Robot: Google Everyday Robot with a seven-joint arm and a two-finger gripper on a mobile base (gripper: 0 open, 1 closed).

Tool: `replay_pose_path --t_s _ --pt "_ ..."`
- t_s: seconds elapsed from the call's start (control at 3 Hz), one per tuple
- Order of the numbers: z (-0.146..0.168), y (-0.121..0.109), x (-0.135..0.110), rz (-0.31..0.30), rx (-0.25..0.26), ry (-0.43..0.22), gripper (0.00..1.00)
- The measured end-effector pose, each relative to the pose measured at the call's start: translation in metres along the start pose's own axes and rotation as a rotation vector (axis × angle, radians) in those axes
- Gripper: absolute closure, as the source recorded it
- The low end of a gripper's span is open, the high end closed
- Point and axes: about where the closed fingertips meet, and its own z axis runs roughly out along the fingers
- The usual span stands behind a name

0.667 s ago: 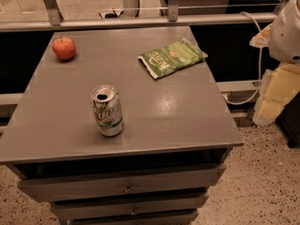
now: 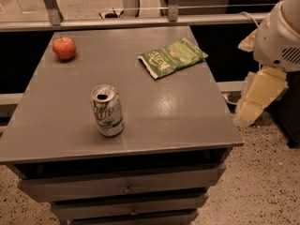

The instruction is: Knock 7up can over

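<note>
7up can [image 2: 107,110] upright, nothing knocked over yet.
It stands near the front left of the grey surface [image 2: 187,121], well apart from the apple [image 2: 64,48] and the chip bag [image 2: 171,57]. The gripper [image 2: 257,99] hangs beyond the surface's right edge, far from the can; it is open. Approach and push are both left to do.
</note>
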Motion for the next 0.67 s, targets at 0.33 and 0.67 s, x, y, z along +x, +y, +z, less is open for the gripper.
replay_pose_path --t_s 0.33,0.67 --pt "0.028 0.012 -0.041 0.108 -0.024 -0.122 0.0" --pt "0.052 0.022 -0.074 0.172 -0.047 -0.227 0.0"
